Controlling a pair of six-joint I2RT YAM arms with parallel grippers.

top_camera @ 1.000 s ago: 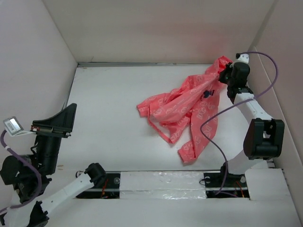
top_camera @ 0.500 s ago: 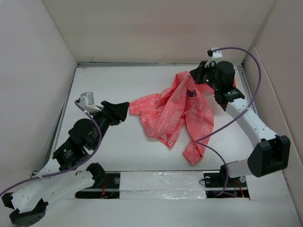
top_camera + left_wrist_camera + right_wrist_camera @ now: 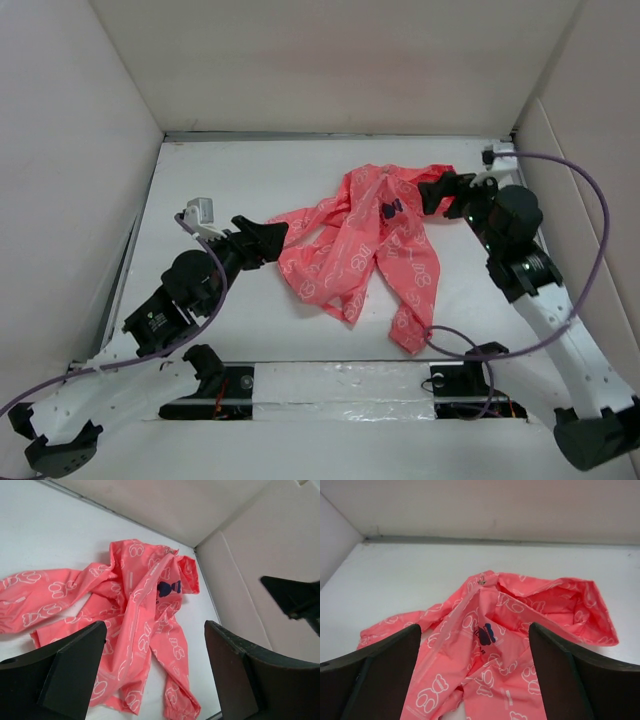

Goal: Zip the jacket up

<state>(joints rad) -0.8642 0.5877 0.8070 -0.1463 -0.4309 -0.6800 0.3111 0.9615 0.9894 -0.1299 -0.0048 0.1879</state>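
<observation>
Coral-pink thin fabric, printed with white outlines, makes up the jacket (image 3: 360, 240). It is spread crumpled on the white table (image 3: 230, 180), past the middle toward the far right, with the hood to the far side and loose ends trailing toward the near edge. The left gripper (image 3: 278, 233) is seen just beside the jacket's left sleeve, its jaws spread wide with nothing between them. The right gripper (image 3: 432, 195) is held near the hood, likewise spread wide and empty. Contact with the cloth cannot be confirmed for either.

The garment is judged to be very light, limp and somewhat slick. It is expected to bunch, slide over the table and lift as a whole if pulled at one point, so it would have to be pinned in one place while drawn at another. In the right wrist view a small metallic zipper pull (image 3: 481, 580) is seen at the collar, atop a pale strip running down the front, above the dark tag (image 3: 487, 632). Whether the teeth beneath are joined cannot be told. A pinch on the pull is judged the fitting hold for one gripper, with the hem below the strip kept taut by the other. Such thin fabric is easily caught in the slider.
</observation>
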